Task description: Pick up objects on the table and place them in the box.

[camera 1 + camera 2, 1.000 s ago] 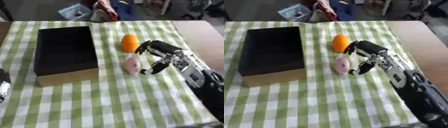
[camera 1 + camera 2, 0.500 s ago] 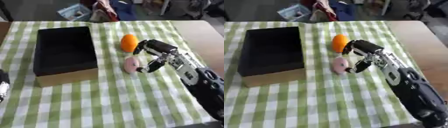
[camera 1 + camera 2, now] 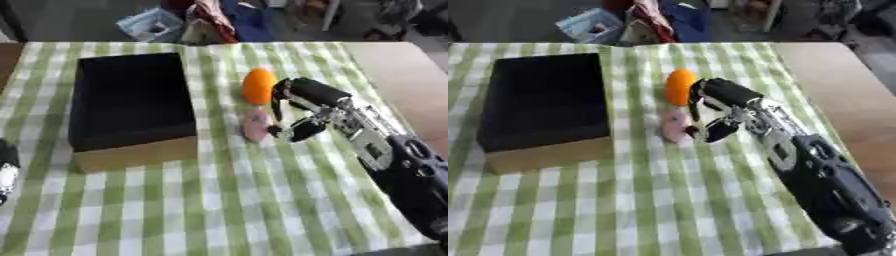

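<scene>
Right hand set beside the pink object, nothing grasped yet.

The right hand (image 3: pixel 302 107) is brought in from the right with its fingers curled downward and the thumb low, so that the pink object (image 3: pixel 255 125) lies just to its left, at the fingertips, apparently for a sideways pinch; nothing is seen enclosed. The orange object (image 3: pixel 258 86) stands just beyond the hand, close to its knuckles. The black box (image 3: pixel 131 107) lies open further left, well apart, on the checked cloth (image 3: pixel 262 200). The left hand (image 3: pixel 7 167) is only partly seen at the lower left edge; its fingers cannot be judged.
</scene>
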{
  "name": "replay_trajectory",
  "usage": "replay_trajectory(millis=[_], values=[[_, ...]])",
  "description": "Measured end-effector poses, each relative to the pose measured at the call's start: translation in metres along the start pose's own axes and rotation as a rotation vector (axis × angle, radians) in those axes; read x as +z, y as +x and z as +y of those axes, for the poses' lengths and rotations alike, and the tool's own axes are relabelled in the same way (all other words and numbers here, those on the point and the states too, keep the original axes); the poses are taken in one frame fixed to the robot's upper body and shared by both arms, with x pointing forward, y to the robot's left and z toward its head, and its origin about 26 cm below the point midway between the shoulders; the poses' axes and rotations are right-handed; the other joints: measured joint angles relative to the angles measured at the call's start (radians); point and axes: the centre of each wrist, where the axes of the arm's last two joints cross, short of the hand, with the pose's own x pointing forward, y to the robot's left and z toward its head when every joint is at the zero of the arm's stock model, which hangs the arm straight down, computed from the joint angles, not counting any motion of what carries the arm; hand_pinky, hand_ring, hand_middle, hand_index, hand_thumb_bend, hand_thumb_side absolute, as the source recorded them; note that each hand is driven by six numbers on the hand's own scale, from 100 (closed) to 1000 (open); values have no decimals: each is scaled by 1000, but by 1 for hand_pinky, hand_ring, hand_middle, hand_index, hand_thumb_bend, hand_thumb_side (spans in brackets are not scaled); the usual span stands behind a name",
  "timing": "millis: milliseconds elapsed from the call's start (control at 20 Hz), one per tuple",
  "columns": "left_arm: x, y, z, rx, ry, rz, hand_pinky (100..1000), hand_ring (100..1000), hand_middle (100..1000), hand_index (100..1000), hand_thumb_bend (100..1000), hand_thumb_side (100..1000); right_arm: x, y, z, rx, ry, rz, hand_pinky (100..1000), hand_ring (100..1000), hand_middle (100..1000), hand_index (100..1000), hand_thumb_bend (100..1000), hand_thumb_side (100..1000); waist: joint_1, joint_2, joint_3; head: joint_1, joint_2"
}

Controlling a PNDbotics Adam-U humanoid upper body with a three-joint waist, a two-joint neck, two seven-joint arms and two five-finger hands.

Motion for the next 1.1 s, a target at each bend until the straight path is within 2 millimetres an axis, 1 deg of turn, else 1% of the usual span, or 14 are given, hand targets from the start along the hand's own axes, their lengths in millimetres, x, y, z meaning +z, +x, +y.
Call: replay_trajectory(millis=[100, 150, 250, 400, 450, 600, 650, 800, 850, 900, 950, 1000, 1100], values=[[0, -1, 0, 0, 0, 2, 667, 532, 535, 552, 197, 100, 0, 1, -1, 3, -3, -7, 702, 736, 600, 637, 486, 122, -2, -1, 1, 0, 0], [0, -1, 0, 0, 0, 2, 667, 532, 535, 552, 197, 100, 0, 3, -2, 6, 5, -14, 709, 744, 613, 699, 508, 122, -2, -1, 1, 0, 0], [0, -1, 0, 0, 0, 2, 667, 532, 535, 552, 198, 100, 0, 5, -2, 11, 36, -33, 719, 756, 633, 755, 516, 116, -2, -1, 2, 0, 0], [0, -1, 0, 1, 0, 2, 667, 532, 535, 552, 198, 100, 1, 7, -6, 24, 97, -67, 729, 767, 651, 791, 494, 101, -2, -1, 2, 0, 0], [0, -1, 0, 1, 0, 2, 667, 532, 535, 552, 198, 100, 1, 8, -7, 28, 118, -75, 729, 767, 652, 789, 484, 100, -3, -1, 2, 0, 0], [0, -1, 0, 1, -1, 2, 667, 532, 535, 552, 198, 100, 1, 9, -7, 38, 177, -97, 733, 752, 628, 737, 383, 100, -4, -1, 2, 0, 0], [0, -1, 0, 1, -1, 2, 667, 532, 535, 552, 198, 100, 1, 9, -7, 43, 193, -103, 733, 749, 628, 732, 376, 100, -4, -1, 3, -1, 0], [0, -1, 0, 1, -1, 2, 667, 532, 535, 552, 199, 100, -1, 10, -7, 54, 218, -121, 726, 698, 618, 641, 259, 100, -4, -2, 7, -1, 0], [0, -1, 0, 1, -1, 2, 667, 532, 535, 552, 199, 100, -1, 10, -6, 56, 222, -123, 725, 692, 616, 632, 243, 100, -4, -2, 7, -1, 0], [0, -1, 0, 1, -1, 2, 667, 532, 535, 552, 199, 100, -1, 10, -6, 58, 222, -123, 720, 667, 607, 600, 187, 100, -4, -2, 7, -2, 0], [0, -1, 0, 1, -1, 2, 667, 532, 535, 552, 199, 100, -2, 9, -6, 60, 217, -123, 718, 658, 604, 585, 162, 100, -4, -2, 7, -2, 0], [0, -1, 0, 1, -1, 2, 667, 532, 535, 552, 199, 100, -2, 9, -6, 64, 209, -122, 715, 639, 596, 550, 112, 100, -4, -2, 7, -2, 0], [0, -1, 0, 2, -1, 2, 667, 532, 535, 552, 199, 100, -3, 9, -7, 72, 188, -120, 708, 624, 581, 494, 100, 100, -4, -2, 7, -3, 0]])
